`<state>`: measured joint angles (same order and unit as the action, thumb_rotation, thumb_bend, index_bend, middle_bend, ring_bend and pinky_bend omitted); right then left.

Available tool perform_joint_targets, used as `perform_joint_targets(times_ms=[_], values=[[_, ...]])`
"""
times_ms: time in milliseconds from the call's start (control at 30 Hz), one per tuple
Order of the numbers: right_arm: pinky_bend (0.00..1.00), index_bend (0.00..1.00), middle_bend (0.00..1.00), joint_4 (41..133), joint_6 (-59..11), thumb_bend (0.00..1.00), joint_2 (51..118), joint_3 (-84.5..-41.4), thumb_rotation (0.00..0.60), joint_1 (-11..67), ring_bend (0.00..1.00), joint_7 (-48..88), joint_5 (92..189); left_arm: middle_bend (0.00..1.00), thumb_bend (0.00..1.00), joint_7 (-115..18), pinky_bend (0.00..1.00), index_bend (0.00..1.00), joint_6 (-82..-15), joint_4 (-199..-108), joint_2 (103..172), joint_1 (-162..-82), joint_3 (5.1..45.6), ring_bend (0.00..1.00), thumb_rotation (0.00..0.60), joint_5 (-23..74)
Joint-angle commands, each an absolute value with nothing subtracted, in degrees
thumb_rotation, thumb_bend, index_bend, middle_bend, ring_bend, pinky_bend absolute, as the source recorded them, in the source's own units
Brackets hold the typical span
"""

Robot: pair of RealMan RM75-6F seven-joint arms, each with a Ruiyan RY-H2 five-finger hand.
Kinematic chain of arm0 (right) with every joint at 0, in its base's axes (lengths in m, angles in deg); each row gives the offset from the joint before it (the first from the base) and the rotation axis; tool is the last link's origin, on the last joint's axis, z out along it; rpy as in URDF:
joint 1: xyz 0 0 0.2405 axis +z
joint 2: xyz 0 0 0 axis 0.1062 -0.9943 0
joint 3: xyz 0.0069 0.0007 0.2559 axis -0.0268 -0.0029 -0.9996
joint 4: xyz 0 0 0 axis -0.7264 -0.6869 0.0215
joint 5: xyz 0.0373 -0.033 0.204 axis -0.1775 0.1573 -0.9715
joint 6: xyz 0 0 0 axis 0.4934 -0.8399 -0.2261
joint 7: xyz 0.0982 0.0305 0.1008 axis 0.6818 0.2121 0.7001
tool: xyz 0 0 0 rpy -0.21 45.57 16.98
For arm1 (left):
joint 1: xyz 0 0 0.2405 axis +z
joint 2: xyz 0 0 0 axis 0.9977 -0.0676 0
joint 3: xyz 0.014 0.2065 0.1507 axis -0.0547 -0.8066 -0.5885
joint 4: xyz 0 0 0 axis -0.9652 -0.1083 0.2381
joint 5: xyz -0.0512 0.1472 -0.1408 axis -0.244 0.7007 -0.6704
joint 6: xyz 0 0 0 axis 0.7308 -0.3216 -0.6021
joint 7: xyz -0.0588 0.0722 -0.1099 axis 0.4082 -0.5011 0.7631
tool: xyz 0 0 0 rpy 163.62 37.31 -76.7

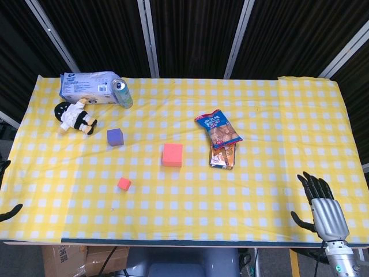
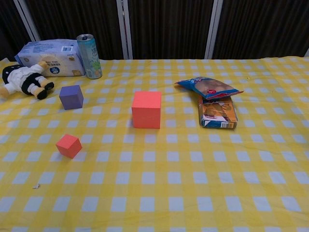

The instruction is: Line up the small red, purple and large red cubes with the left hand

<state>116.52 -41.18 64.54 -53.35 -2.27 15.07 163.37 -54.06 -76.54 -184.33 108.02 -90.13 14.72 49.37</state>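
The small red cube (image 1: 124,183) (image 2: 68,146) sits on the yellow checked cloth, left of centre and nearest the front. The purple cube (image 1: 115,137) (image 2: 71,96) stands further back and slightly left of it. The large red cube (image 1: 172,154) (image 2: 146,109) rests near the middle of the table. My left hand (image 1: 7,196) barely shows at the left edge of the head view, only dark fingertips, well away from the cubes. My right hand (image 1: 322,203) hovers at the front right corner with fingers spread and nothing in it. Neither hand appears in the chest view.
A doll (image 1: 75,117) (image 2: 22,79), a tissue pack (image 1: 86,86) (image 2: 48,56) and a can (image 1: 122,93) (image 2: 90,56) stand at the back left. A snack bag (image 1: 218,129) (image 2: 208,88) lies over a small box (image 1: 222,156) (image 2: 217,113) right of centre.
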Motion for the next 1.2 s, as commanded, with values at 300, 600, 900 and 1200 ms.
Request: perform_joint_targets(times_ms=[300, 600, 900, 1200], values=[[0.00, 0.00, 0.00, 116.58, -41.48, 0.34, 64.26, -53.28, 0.600, -2.52, 0.00, 16.04, 163.47, 0.00, 0.18, -53.79, 0.00, 0.00, -74.33, -184.95, 107.86, -89.84, 15.08, 0.00, 0.600, 48.98], [0.00, 0.00, 0.00, 116.63, -41.19, 0.34, 64.13, -53.36, 0.600, -2.49, 0.00, 16.22, 162.95, 0.00, 0.18, -53.79, 0.00, 0.00, -73.18, -185.24, 107.91, -89.92, 15.72, 0.00, 0.600, 49.00], [0.00, 0.00, 0.00, 116.79, -41.13, 0.34, 64.03, -53.19, 0.600, -2.51, 0.00, 16.16, 163.21, 0.00, 0.18, -54.16, 0.00, 0.00, -73.27, -185.38, 108.10, -89.46, 16.23, 0.00, 0.600, 49.06], [0.00, 0.00, 0.00, 117.19, -40.78, 0.34, 63.73, -53.00, 0.600, -2.51, 0.00, 17.02, 163.18, 0.00, 0.18, -54.35, 0.00, 0.00, -69.06, -187.64, 107.33, -91.74, 18.91, 0.00, 0.600, 44.58]])
